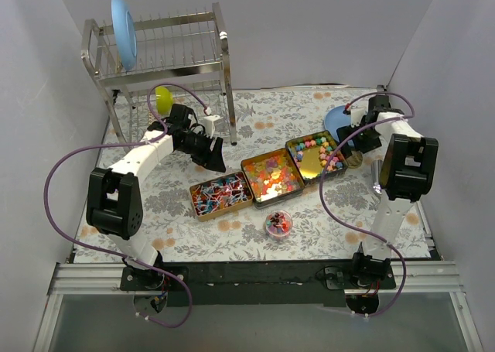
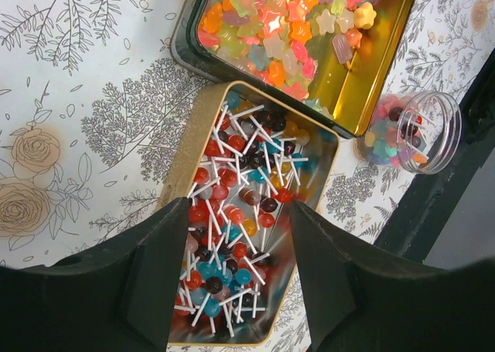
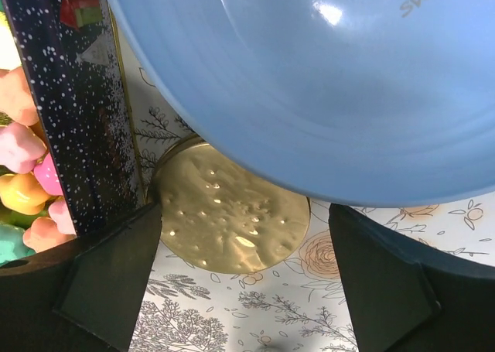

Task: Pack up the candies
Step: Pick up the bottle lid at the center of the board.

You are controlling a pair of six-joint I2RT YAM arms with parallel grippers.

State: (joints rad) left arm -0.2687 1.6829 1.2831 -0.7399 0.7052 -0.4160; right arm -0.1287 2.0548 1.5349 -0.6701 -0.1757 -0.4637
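Left wrist view: the left gripper (image 2: 240, 213) is partly open and empty above the lollipop tin (image 2: 187, 149); the candies (image 2: 286, 27) are seen at one o'clock. The tin could be tipped if its rim were caught by a finger.

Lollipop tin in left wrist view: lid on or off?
Off. The lollipop tin has no lid; lollipops lie exposed inside it.

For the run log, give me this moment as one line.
left tool open above lollipop tin | right tool open above gold lid beside blue dish | clear jar holds candies
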